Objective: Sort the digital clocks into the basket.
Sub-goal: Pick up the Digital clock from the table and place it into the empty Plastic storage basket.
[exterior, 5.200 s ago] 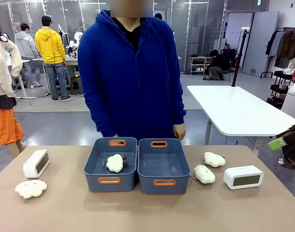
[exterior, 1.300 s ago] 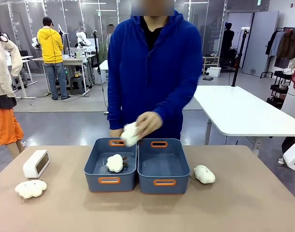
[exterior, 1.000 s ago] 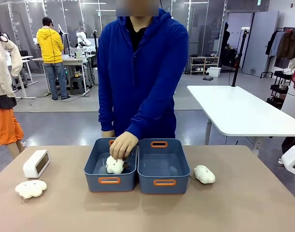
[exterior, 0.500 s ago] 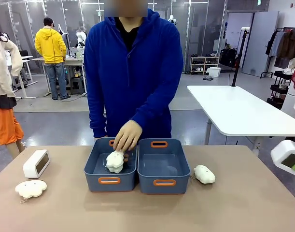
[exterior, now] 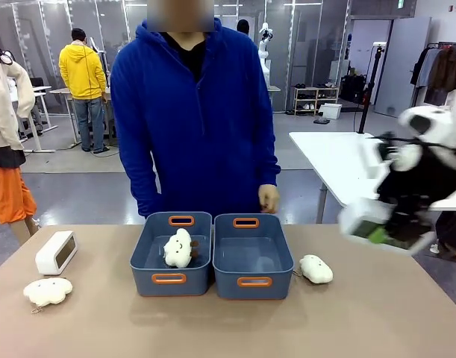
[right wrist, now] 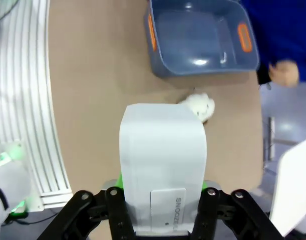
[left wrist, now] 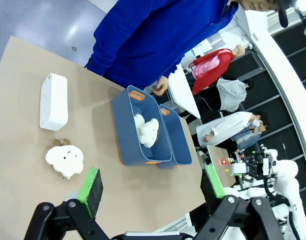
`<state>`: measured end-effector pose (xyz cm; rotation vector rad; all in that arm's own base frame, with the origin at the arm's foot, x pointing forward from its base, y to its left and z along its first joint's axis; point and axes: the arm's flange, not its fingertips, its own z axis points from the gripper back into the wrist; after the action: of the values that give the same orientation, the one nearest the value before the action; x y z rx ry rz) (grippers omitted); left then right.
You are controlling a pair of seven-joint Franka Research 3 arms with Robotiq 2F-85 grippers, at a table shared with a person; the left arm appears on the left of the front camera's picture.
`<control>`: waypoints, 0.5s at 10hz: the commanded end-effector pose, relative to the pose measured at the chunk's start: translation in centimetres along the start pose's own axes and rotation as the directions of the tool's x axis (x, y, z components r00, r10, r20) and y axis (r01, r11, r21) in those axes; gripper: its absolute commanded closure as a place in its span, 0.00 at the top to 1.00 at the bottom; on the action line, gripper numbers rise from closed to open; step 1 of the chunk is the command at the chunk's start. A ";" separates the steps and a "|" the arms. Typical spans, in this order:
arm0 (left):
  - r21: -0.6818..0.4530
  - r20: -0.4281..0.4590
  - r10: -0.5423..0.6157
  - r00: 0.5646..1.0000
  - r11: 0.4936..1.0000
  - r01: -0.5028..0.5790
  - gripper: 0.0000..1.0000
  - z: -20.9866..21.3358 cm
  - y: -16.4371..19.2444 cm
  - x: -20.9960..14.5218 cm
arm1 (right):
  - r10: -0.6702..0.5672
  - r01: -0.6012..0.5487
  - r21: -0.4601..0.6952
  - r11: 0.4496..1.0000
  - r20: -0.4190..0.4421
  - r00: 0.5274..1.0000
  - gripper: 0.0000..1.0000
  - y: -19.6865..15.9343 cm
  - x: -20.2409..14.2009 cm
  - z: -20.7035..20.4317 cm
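The held digital clock [exterior: 366, 218] shows blurred in the front view, clamped in the right pincer [exterior: 383, 233] well above the right end of the counter [exterior: 228, 328]. The empty tub [exterior: 231, 287], which I take for its basket, lies down and toward the robot's left of it, with one plush toy [exterior: 316, 268] on the counter between. The second digital clock [exterior: 56, 252] stands at the counter's far left, well apart from both tubs and nearer the left arm. Touching the empty tub's side, the plush tub [exterior: 149, 283] holds what look like two plush toys [exterior: 178, 247], and another [exterior: 47, 291] lies near the second clock. That makes two clocks, two tubs and four plush toys by my count. The person's hand [exterior: 269, 198] hangs just behind the empty tub. In the left wrist view the left pincer [left wrist: 151, 183] gapes wide and holds nothing. The second digital clock [left wrist: 53, 101] lies ahead and to the picture's left of it, its long axis roughly along the fingers' line. In the right wrist view the right pincer [right wrist: 163, 200] grips the held digital clock [right wrist: 163, 155] by its sides, the clock's long axis running out along the fingers. The empty tub [right wrist: 208, 69] sits straight ahead beyond the plush toy [right wrist: 199, 105], long axis across the picture, so the carry looks to be forward and down.
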<state>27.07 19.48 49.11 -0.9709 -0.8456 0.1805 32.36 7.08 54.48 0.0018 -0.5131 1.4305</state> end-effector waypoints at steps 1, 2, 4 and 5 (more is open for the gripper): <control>-0.018 0.001 -0.003 1.000 1.000 0.003 1.00 0.0 -0.1 0.1 | 0.026 -0.032 -0.067 0.997 -0.093 0.995 0.00 -1.5 5.7 -4.4; -0.018 0.001 -0.003 1.000 1.000 0.003 1.00 0.0 -0.1 0.1 | 0.061 -0.069 -0.057 0.996 -0.119 0.991 0.00 -1.7 9.3 -7.1; -0.018 0.001 -0.003 1.000 1.000 0.003 1.00 0.0 -0.1 0.1 | 0.137 -0.148 -0.060 0.987 -0.158 0.978 0.00 -1.9 15.1 -11.6; -0.018 0.001 -0.003 1.000 1.000 0.003 1.00 0.0 -0.1 0.1 | 0.152 -0.156 -0.026 0.987 -0.122 0.981 0.00 -2.8 17.3 -13.5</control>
<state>27.08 19.47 49.12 -0.9707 -0.8454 0.1804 37.73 25.53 48.42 -0.1534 -0.4568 1.5808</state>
